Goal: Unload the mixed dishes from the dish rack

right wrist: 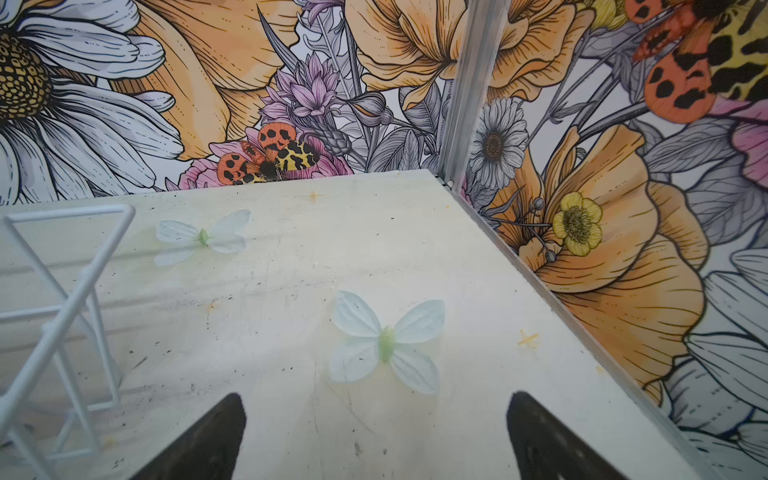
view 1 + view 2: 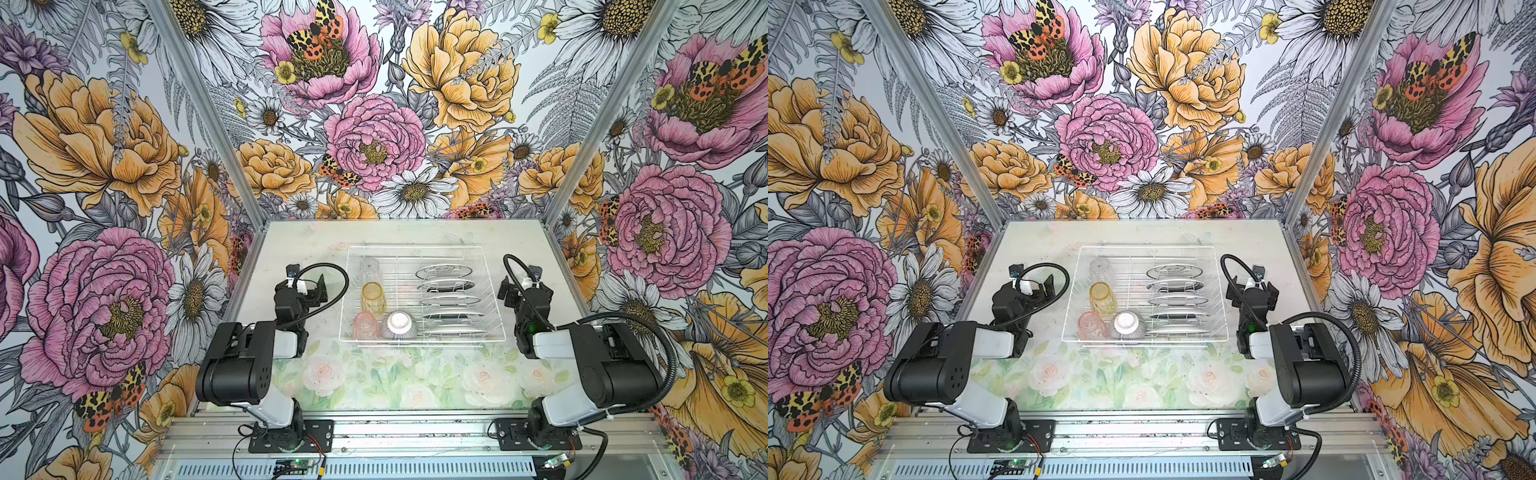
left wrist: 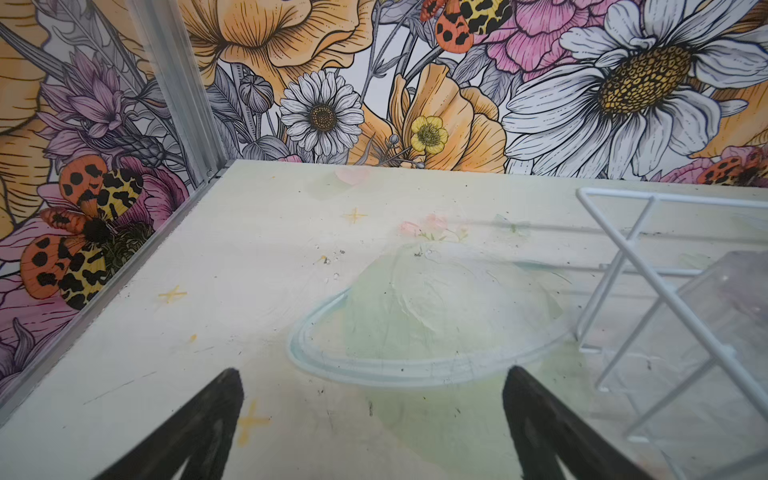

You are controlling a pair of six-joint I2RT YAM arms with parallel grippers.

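Note:
The white wire dish rack (image 2: pixel 419 247) (image 2: pixel 1148 247) stands mid-table. Several dark-rimmed plates (image 2: pixel 444 272) stand on edge in its right half. Its left half holds a clear tumbler (image 2: pixel 369 266), an amber tumbler (image 2: pixel 372 297), a pink tumbler (image 2: pixel 365 326) and an upturned purple-striped bowl (image 2: pixel 399 324). My left gripper (image 2: pixel 305 280) (image 3: pixel 372 372) is open and empty over bare table, left of the rack (image 3: pixel 665 199); the clear tumbler (image 3: pixel 715 299) shows through the wires. My right gripper (image 2: pixel 524 283) (image 1: pixel 376 397) is open and empty, right of the rack (image 1: pixel 70 212).
Flower-print walls with aluminium corner posts (image 2: pixel 232 174) (image 2: pixel 582 166) close in the table on three sides. Both arm bases (image 2: pixel 291 432) (image 2: pixel 540 432) sit on the front rail. A rose-print strip of table (image 2: pixel 415 382) lies between the rack and the rail.

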